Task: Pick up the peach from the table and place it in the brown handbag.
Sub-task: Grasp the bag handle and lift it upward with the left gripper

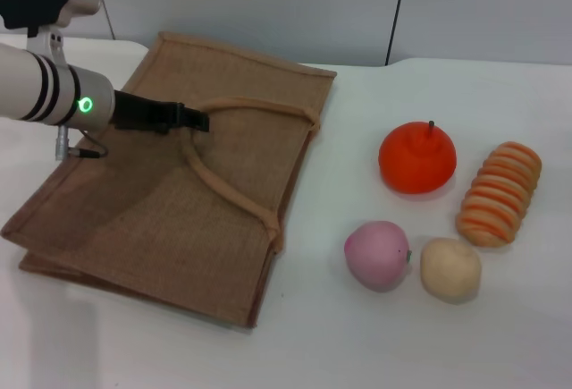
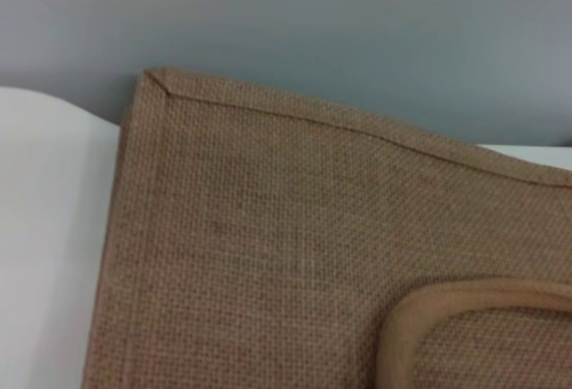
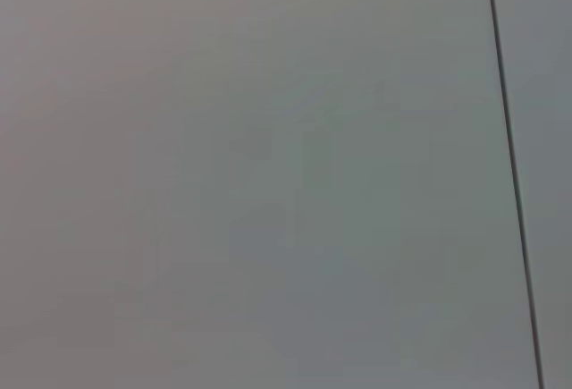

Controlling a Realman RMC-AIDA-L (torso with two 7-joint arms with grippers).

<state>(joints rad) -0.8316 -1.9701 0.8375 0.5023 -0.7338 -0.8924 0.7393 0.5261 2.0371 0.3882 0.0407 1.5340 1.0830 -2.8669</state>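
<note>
Peach (image 1: 378,255) is being left ungrasped near the tabletop's (image 1: 357,344) front edge; left end effector (image 1: 192,121), closure indeterminable, is being held over brown handbag (image 1: 161,201).

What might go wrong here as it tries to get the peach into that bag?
The bag lies flat with its mouth shut, so the peach may have no way in. The left end effector is over the handle and could snag it. The peach sits just beside a beige ball, which a grab could knock away.
</note>
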